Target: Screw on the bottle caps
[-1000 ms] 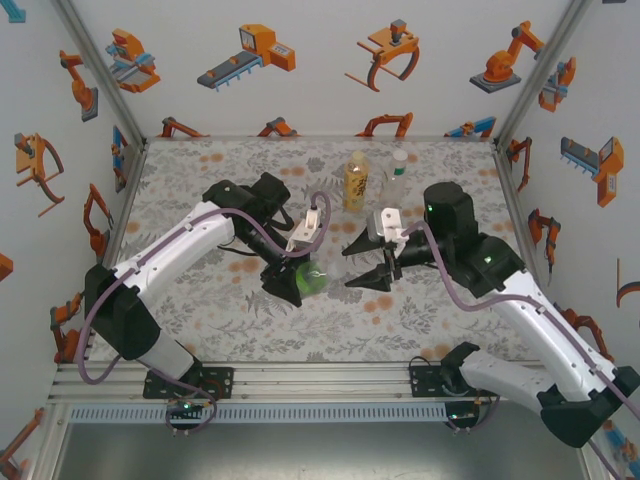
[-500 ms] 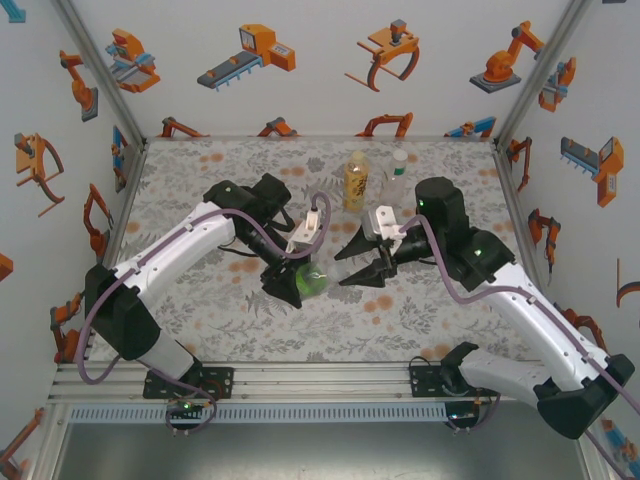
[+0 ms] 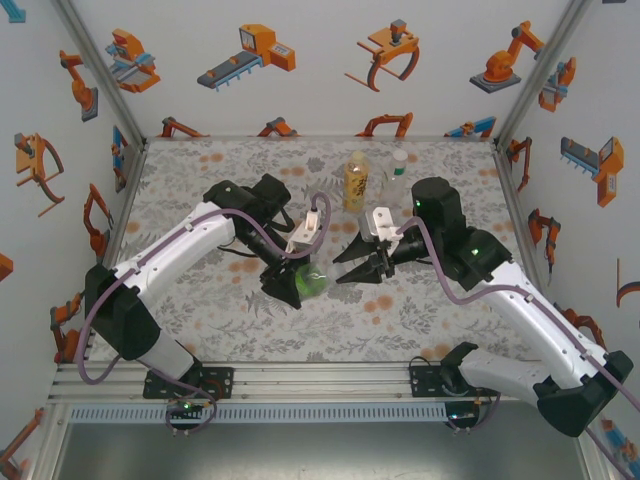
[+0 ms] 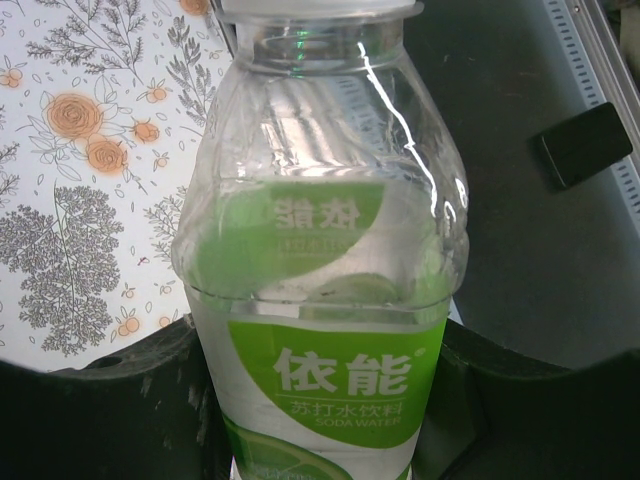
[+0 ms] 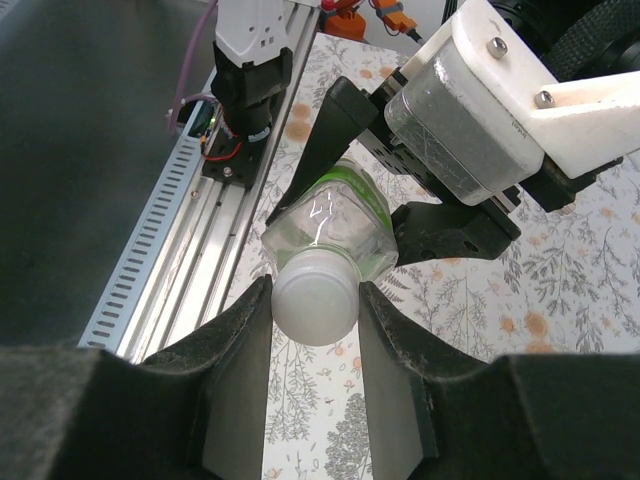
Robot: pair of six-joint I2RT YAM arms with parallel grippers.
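- I am holding the green-label bottle [image 4: 320, 300] tipped sideways above the table [image 3: 190, 180], with the left gripper [image 3: 296, 288] clamped round its body.
- My right gripper [image 3: 342, 277] is pinching the white cap [image 5: 315, 297] at the neck.
- I judge the plastic thin, light and slippery, so I am taking the cap by its rim, gently.

bottle [image 4: 320, 250] label [image 4: 335, 385]: large white "依能" | just below on label: small "苏打水饮料" | beneath that: "SODA WATER" | higher on bottle: "依能" mirrored, read through the clear wall
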